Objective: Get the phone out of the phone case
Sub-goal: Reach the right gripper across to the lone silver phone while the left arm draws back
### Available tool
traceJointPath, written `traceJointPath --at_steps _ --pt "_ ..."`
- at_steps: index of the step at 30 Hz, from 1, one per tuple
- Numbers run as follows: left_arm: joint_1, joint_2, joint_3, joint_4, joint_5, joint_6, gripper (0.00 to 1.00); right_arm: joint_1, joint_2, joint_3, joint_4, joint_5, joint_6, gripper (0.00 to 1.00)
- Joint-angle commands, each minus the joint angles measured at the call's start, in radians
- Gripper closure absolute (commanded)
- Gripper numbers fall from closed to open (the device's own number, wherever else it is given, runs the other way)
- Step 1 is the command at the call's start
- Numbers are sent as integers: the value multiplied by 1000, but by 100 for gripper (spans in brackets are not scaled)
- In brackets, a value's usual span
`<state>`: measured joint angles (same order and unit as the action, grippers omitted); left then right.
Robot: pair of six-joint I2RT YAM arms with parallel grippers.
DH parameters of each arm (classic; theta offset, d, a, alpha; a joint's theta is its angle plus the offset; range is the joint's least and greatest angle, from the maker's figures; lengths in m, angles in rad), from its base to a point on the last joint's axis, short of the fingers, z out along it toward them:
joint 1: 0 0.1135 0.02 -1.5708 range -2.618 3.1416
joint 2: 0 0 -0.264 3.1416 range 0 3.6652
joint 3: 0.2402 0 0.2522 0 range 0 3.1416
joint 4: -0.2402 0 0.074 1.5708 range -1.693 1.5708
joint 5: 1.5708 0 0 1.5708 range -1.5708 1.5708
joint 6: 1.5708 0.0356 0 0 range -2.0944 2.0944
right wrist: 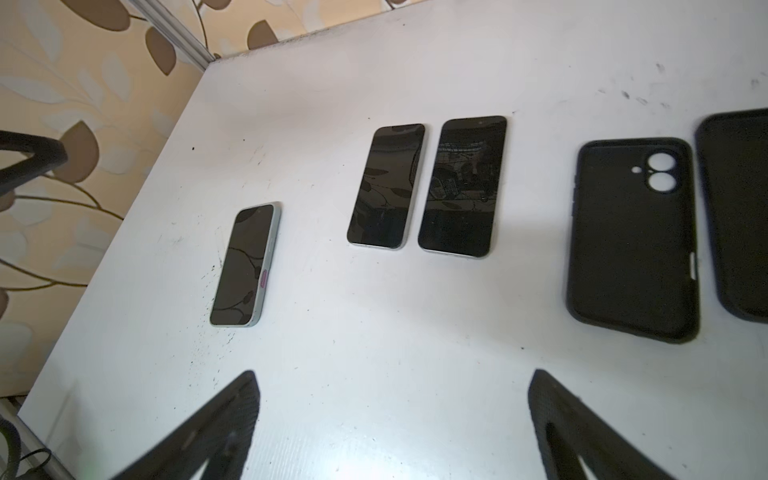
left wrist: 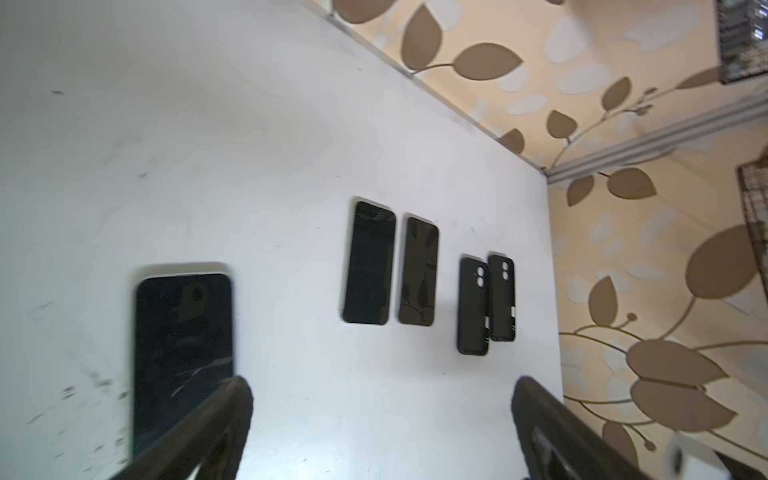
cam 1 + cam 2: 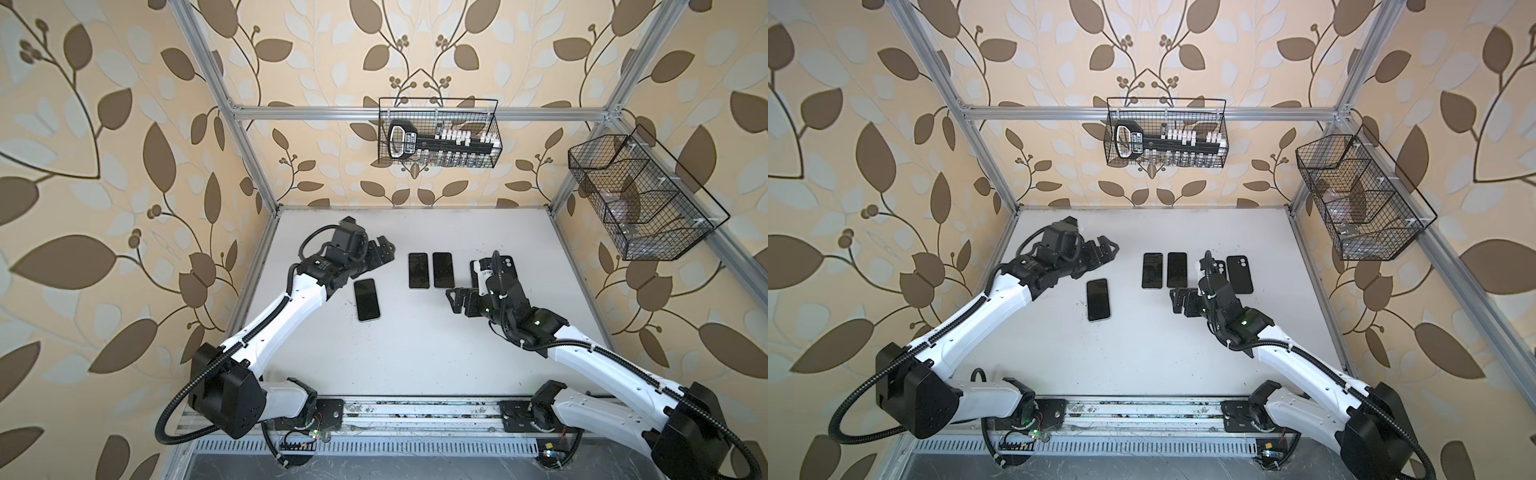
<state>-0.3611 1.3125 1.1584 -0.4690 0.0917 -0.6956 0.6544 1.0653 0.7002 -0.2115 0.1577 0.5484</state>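
Note:
Three dark-screened phones lie face up on the white table (image 3: pixel 415 353). One with a pale rim (image 3: pixel 367 300) (image 1: pixel 245 266) lies apart at the left; whether that rim is a case I cannot tell. The other two (image 3: pixel 418 270) (image 3: pixel 443 269) lie side by side in the middle. Two empty black phone cases (image 3: pixel 1239 274) (image 1: pixel 631 241) (image 2: pixel 501 297) lie at the right, partly behind my right arm. My left gripper (image 3: pixel 385 250) (image 2: pixel 382 386) hangs open above the table beyond the left phone, holding nothing. My right gripper (image 3: pixel 453 301) (image 1: pixel 395 378) is open and empty, just in front of the middle pair.
A wire basket (image 3: pixel 438 133) with a black tool and small white parts hangs on the back wall. A second wire basket (image 3: pixel 640 195) hangs on the right wall. Aluminium frame posts (image 3: pixel 253 166) line the table's edges.

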Motion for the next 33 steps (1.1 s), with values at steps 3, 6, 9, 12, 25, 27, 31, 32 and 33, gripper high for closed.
traceJointPath --at_steps 3,6,9,12,25,27,31,32,33 --pt "122 -26 44 -229 23 115 1 102 81 119 -71 106 -15 0" --pt "213 -13 83 -282 38 163 1 162 144 192 -91 149 -28 0" --pt "289 -27 72 -276 16 195 1 200 219 254 -104 163 -27 0" --pt "345 -48 25 -241 18 187 1 227 310 325 -119 155 -16 0" --pt "553 -29 13 -246 157 168 1 361 725 651 -169 196 72 0" --pt "585 -34 9 -244 161 167 1 375 780 691 -165 185 91 0" --pt "636 -47 -6 -233 180 162 1 402 900 799 -208 187 119 0" --pt "644 -48 -8 -232 176 162 1 407 927 820 -216 188 128 0" --pt "648 -47 -9 -236 174 163 1 409 946 839 -223 186 138 0"
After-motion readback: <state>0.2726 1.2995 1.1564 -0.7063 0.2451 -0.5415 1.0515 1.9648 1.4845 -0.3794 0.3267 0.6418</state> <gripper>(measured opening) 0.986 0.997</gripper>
